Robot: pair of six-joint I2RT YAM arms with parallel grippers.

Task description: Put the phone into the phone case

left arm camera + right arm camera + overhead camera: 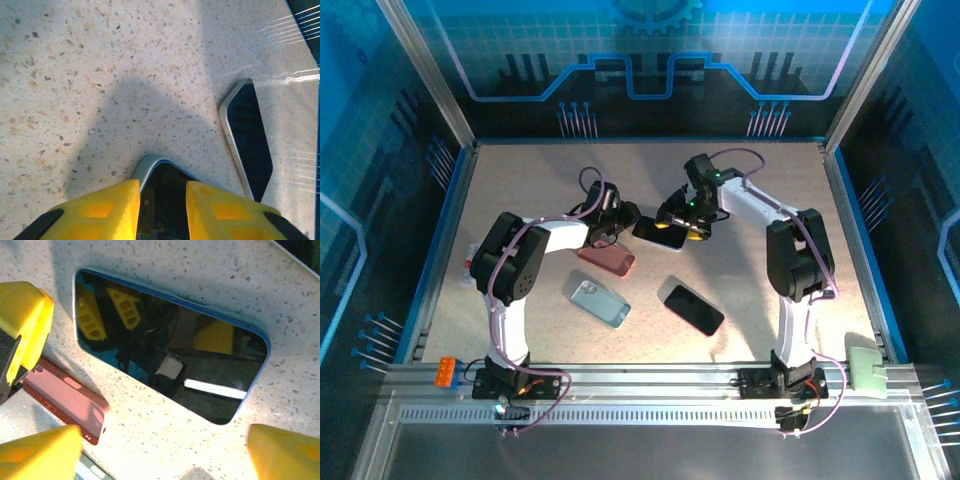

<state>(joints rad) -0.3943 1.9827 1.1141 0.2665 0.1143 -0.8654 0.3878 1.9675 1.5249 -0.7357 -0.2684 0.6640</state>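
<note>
as the right gripper (162, 440) hangs over the table (200, 270), its yellow fingers (40, 455) stand wide apart with nothing between them. just ahead of them lies the blue-rimmed phone (170, 345), flat and screen up, out of any case, near the middle of the table between the two arms.

over to the left gripper (162, 187) now: narrow gap between its fingers (107, 210), and the rounded corner of a dark, grey-rimmed phone (162, 175) shows in that gap. can't tell whether they're actually pinching it or just sitting over it. off to the right of those fingers lies a dark, pale-rimmed phone (247, 140), flat on the table; can't say for sure whether it's the blue-rimmed one.

the pink case (65, 400) lies open side up, just beside the blue-rimmed phone's near left corner, apart from it. from above, a pale blue case (599, 303) sits nearer the arm bases, and a dark phone (694, 309) lies to its right, well apart from both grippers.
</note>
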